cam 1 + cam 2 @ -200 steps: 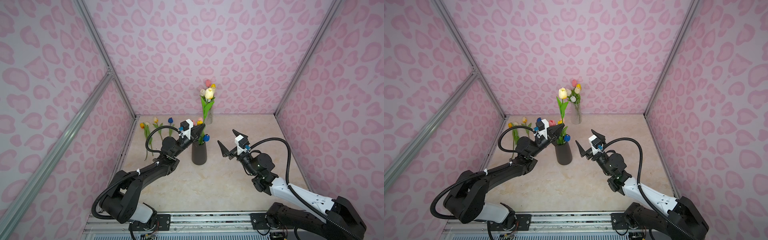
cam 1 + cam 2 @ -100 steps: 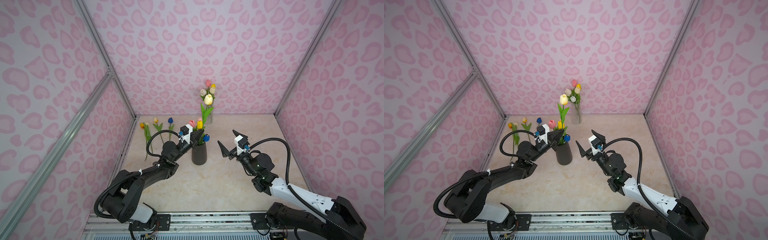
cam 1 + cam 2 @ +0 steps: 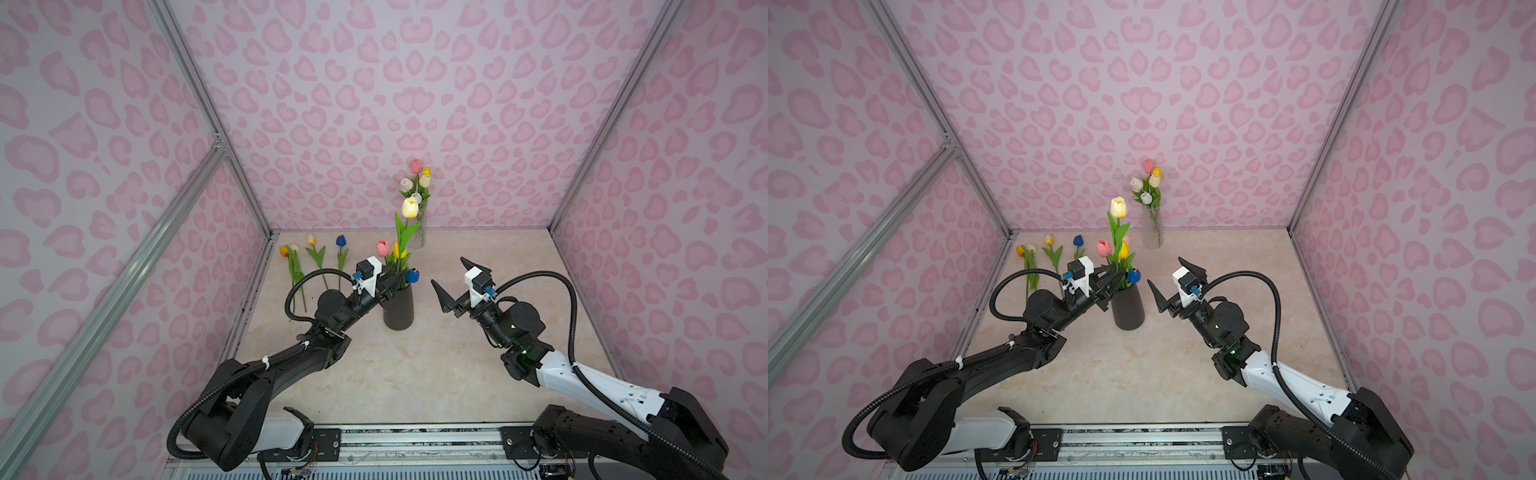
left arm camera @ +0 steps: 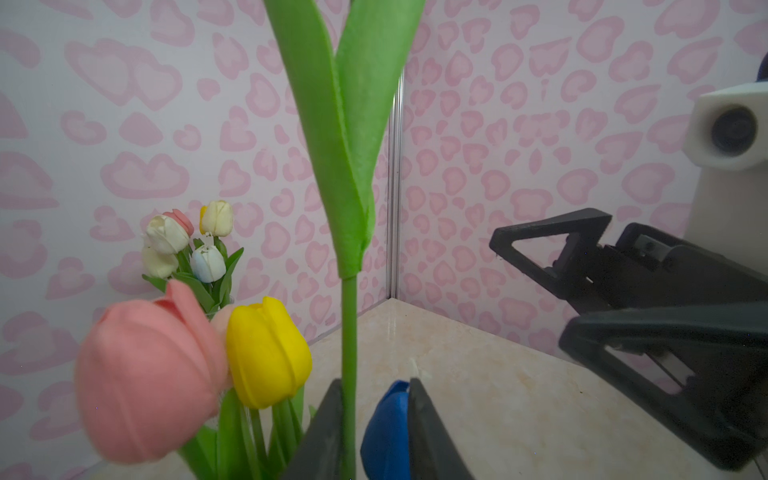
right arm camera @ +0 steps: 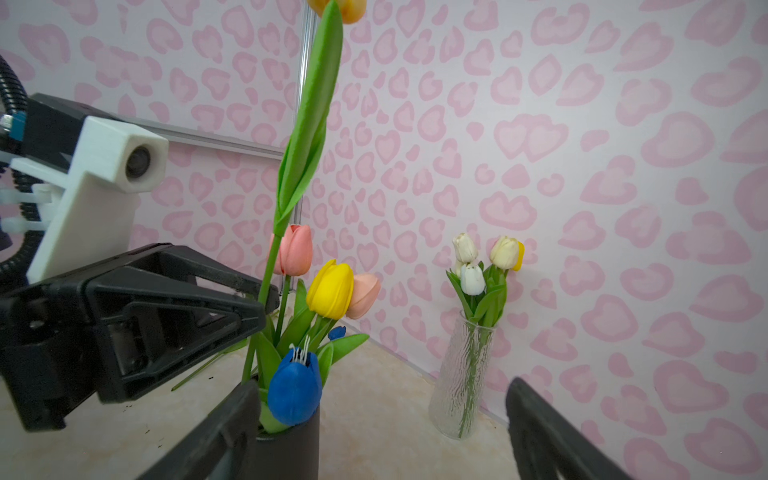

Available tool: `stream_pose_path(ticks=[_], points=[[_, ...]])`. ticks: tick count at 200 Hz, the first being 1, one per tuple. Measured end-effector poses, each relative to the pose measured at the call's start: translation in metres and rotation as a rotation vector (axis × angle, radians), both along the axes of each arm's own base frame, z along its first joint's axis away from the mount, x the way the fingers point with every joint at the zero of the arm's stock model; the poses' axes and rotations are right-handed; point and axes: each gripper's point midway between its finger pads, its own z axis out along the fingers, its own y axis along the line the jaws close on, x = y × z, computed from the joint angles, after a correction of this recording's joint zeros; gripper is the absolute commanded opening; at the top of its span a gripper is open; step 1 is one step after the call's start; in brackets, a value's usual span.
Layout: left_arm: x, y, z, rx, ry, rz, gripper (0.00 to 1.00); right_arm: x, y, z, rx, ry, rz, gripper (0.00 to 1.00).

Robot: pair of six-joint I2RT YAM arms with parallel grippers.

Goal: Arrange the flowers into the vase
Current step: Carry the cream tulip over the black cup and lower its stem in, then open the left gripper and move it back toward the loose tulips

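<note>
Both arms have black rounded joints and a ribbed black cable hose (image 3: 288,297) looping to the wrist. The left arm (image 3: 291,370) is black, with white cable ties (image 3: 266,362) and a pale grey base shell (image 3: 278,432); the right arm (image 3: 515,328) has a white forearm shell (image 3: 582,378) and a green light (image 3: 524,351). Each wrist bears a white camera block (image 3: 370,270) with a blue plug (image 3: 356,275). The left tool (image 5: 269,306) and right tool (image 3: 446,270) have hollow triangular black fingers (image 4: 665,326).
</note>
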Motion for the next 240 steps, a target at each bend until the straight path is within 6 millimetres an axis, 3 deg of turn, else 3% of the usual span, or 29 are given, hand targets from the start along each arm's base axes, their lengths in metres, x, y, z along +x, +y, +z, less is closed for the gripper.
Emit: stream_pose_path(ticks=[54, 131, 160, 183, 214, 240], points=[[0.001, 0.004, -0.04, 0.089, 0.088, 0.038, 0.26, 0.001, 0.005, -0.002, -0.006, 0.011, 0.013, 0.92], [-0.003, 0.021, -0.026, 0.112, 0.096, 0.114, 0.34, 0.003, 0.009, -0.002, -0.014, 0.016, 0.021, 0.92], [0.004, 0.03, -0.04, 0.181, 0.145, 0.18, 0.44, 0.005, 0.01, -0.005, -0.019, 0.023, 0.021, 0.92], [0.007, 0.044, -0.056, 0.229, 0.182, 0.247, 0.45, 0.006, 0.011, -0.007, -0.022, 0.026, 0.021, 0.92], [0.015, 0.068, -0.053, 0.232, 0.177, 0.334, 0.47, 0.006, 0.012, -0.009, -0.025, 0.029, 0.021, 0.92], [0.034, 0.105, -0.052, 0.211, 0.209, 0.437, 0.48, 0.006, 0.011, -0.008, -0.025, 0.027, 0.021, 0.92]])
